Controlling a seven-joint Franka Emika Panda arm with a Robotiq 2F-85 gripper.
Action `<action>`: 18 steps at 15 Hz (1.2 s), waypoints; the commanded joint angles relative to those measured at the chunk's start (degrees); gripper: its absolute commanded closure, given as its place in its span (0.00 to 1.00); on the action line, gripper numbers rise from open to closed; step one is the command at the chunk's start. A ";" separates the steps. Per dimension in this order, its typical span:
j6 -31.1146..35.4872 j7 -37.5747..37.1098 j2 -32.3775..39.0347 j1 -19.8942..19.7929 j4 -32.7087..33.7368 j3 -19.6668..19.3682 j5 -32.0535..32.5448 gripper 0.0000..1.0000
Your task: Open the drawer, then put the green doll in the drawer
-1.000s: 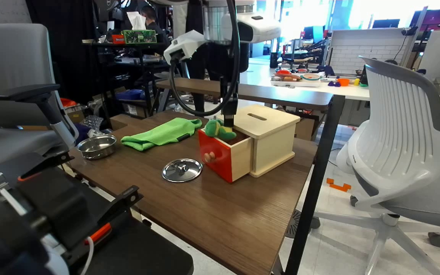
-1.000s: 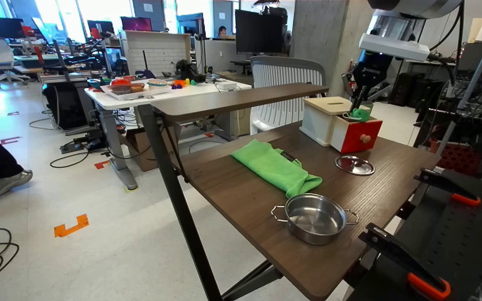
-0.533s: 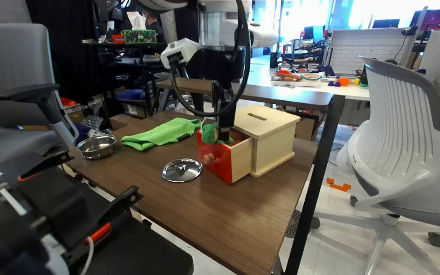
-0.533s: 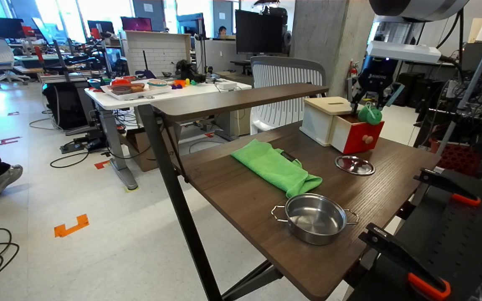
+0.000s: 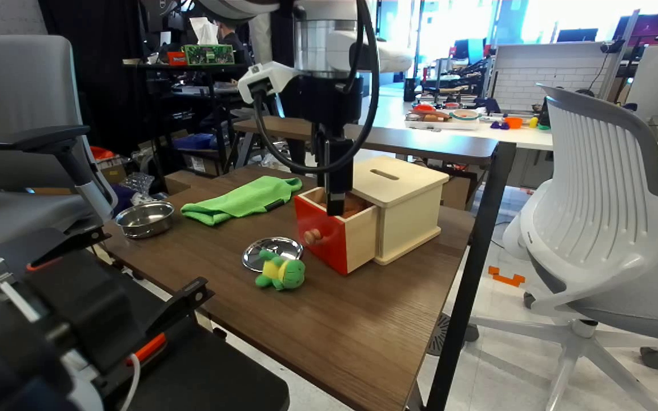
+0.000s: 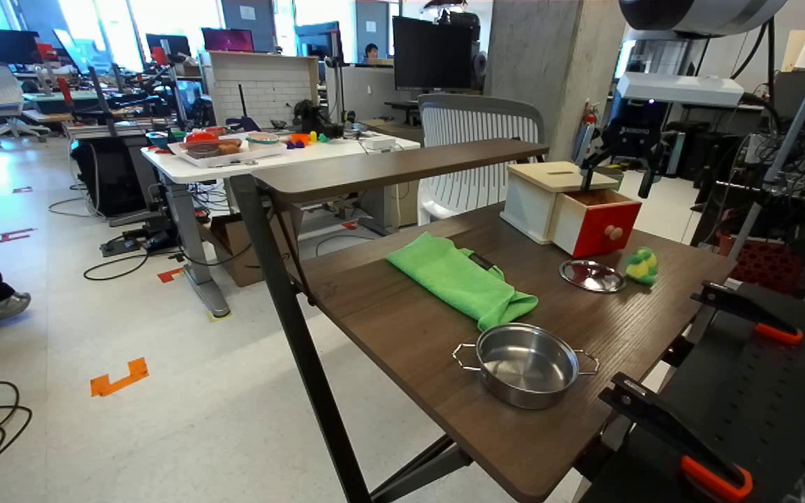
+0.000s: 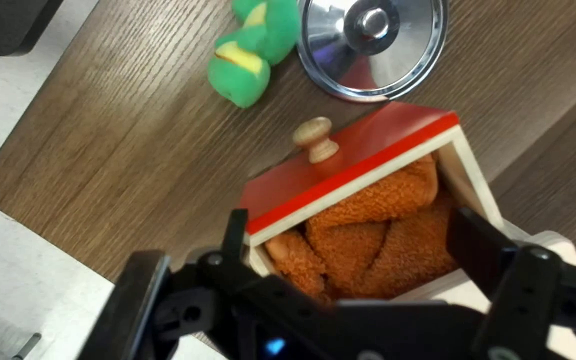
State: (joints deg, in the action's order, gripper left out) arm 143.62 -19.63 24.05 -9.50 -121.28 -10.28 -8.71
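Observation:
The drawer [image 5: 323,228] is pulled partway out of its pale wooden box [image 5: 412,214], and its red front [image 7: 283,187] carries a wooden knob. Inside it lies a folded orange-brown cloth [image 7: 368,240]. The green doll [image 5: 281,274], green with yellow patches, lies on the table in front of the drawer, beside the pot lid; the wrist view shows the doll [image 7: 240,72] outside the drawer too. Over the drawer hangs my gripper [image 7: 350,225], its fingers wide apart and nothing between them. In an exterior view the gripper [image 6: 615,190] straddles the drawer's opening from above.
A shiny metal lid [image 5: 272,252] lies before the drawer, close to the doll. Farther along the table are a green cloth [image 6: 460,283] and a steel pot [image 6: 527,367]. The raised brown shelf [image 5: 374,137] runs behind the box. Black clamps [image 6: 675,426] grip the table's edge.
The doll was at the gripper over the drawer front; it has come loose and dropped outside onto the table near the lid. The gripper has opened wide. The drawer stands much as before.

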 commanded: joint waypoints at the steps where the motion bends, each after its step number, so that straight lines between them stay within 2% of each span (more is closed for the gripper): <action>1: 1.00 0.88 -3.77 1.09 -2.72 -0.91 1.46 0.00; 4: 1.05 5.46 -8.67 0.16 -6.63 0.09 0.68 0.00; 6: -3.68 12.81 -11.96 -1.29 -8.08 1.10 0.30 0.00; 7: -0.90 7.26 -6.80 0.07 -4.52 0.10 0.34 0.00; 10: -2.88 11.27 -10.47 -0.46 -6.90 0.33 0.37 0.00; 18: -2.90 11.74 -10.87 -0.47 -7.53 0.45 0.37 0.00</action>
State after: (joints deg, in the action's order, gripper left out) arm 140.89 -7.82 13.22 -9.94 -128.89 -9.85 -8.43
